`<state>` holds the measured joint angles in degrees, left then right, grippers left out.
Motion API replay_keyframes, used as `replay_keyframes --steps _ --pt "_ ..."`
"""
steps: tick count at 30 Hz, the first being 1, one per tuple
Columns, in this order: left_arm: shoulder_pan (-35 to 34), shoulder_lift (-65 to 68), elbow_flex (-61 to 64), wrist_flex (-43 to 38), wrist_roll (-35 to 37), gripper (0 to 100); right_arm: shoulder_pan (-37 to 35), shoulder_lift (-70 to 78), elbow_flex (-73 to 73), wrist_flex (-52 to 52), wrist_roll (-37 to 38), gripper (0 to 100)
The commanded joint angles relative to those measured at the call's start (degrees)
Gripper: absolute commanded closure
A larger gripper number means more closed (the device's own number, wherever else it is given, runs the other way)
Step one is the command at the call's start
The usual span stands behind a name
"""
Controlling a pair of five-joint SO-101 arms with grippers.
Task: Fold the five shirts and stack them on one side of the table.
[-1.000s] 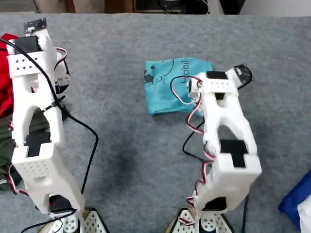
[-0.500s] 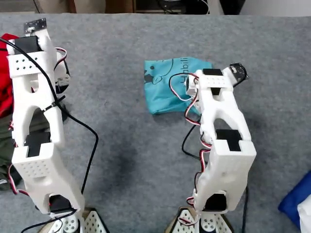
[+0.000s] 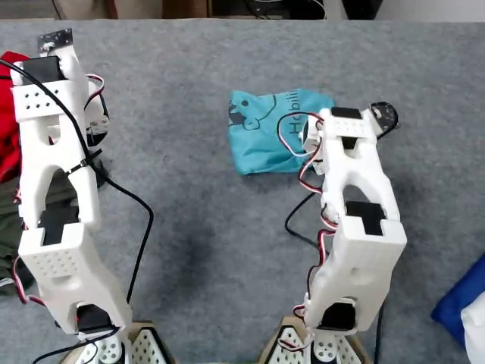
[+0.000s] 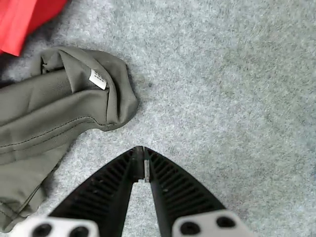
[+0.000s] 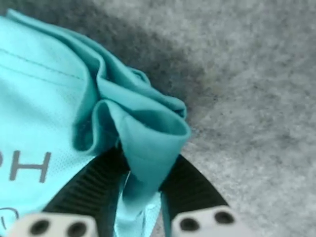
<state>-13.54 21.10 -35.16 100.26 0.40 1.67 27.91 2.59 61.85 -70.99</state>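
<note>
A teal shirt (image 3: 265,133), folded into a rough square, lies on the grey table (image 3: 189,227) at the middle back. My right gripper (image 5: 144,165) is shut on a bunched fold of the teal shirt (image 5: 49,108) at its right edge; the cloth rises between the black fingers (image 5: 94,182). My left gripper (image 4: 141,158) is shut with nothing in it, low over bare table beside a crumpled olive shirt (image 4: 54,113). A red shirt (image 4: 24,15) lies just beyond the olive one. In the high view the red shirt (image 3: 7,121) and olive shirt (image 3: 9,205) lie at the table's left edge.
A blue shirt (image 3: 458,303) and a white one (image 3: 477,337) lie at the table's front right corner. The left arm (image 3: 53,167) stretches along the left side, the right arm (image 3: 352,220) up the middle right. Bare grey table lies between the arms.
The right arm has lowered slightly and its gripper has shut on the teal shirt, bunching its right edge. The left arm has not moved.
</note>
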Motion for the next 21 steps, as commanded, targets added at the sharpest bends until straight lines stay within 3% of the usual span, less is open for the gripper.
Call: replay_keyframes --steps 1,15,21 --pt "-0.62 -3.38 0.09 0.44 -0.53 98 1.27 -0.13 -1.01 1.85 0.53 99.4" --pt "-0.62 -3.38 0.09 0.44 -0.53 98 12.53 -14.46 -9.63 12.04 9.67 99.5" --pt "-0.62 -3.38 0.09 0.44 -0.53 98 21.23 -23.52 -9.63 13.80 16.44 99.5"
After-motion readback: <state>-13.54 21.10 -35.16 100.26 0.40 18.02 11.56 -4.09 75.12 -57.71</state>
